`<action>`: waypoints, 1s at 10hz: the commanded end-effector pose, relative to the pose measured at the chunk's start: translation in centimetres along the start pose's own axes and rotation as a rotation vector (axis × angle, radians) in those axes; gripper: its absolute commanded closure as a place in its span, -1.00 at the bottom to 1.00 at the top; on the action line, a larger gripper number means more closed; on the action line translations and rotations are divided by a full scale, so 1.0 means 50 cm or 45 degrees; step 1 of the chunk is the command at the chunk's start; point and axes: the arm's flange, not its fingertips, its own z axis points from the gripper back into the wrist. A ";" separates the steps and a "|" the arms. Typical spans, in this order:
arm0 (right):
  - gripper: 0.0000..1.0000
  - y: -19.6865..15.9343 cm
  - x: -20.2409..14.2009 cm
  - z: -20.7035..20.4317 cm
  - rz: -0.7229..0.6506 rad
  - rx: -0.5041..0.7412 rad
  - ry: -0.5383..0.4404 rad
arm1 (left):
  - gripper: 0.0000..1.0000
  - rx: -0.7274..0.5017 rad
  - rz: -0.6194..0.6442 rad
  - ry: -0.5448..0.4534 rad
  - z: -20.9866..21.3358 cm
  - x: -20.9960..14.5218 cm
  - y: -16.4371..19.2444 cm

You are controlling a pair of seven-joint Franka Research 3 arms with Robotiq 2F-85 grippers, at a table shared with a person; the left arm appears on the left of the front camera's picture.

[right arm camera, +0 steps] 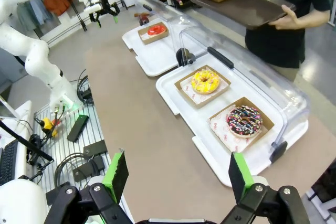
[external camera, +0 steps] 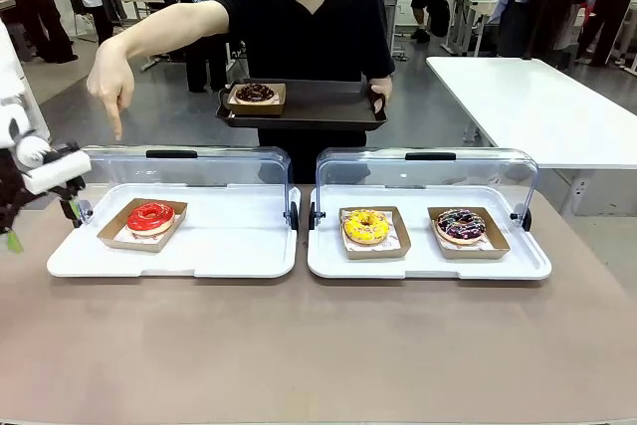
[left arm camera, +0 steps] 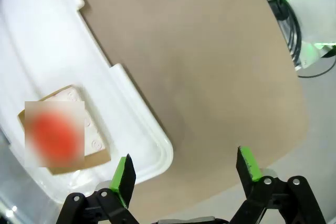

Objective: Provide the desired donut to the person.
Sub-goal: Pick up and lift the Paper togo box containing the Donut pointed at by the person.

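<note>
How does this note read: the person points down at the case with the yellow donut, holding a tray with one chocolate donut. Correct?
No. In the front view the person's hand points down over the case with the red donut; the yellow donut sits in the other case. The tray does carry one chocolate donut.

One donut [external camera: 150, 216] lay in the left case [external camera: 234, 246], two donuts [external camera: 366, 226] in the right case [external camera: 418, 266]; the person [external camera: 309, 32] held a tray [external camera: 328, 106] behind.

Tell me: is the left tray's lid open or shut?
Open. The lid stands upright behind the tray, leaving the red donut uncovered.
</note>
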 end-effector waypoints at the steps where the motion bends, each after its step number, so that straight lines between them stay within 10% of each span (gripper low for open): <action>1: -1.00 -0.003 0.000 0.000 0.009 0.010 -0.031 | -1.00 -0.008 0.040 0.053 -0.041 -0.005 0.028; 10: -1.00 -0.003 0.000 0.000 0.009 0.010 -0.031 | -1.00 0.000 0.030 0.059 -0.074 -0.003 0.048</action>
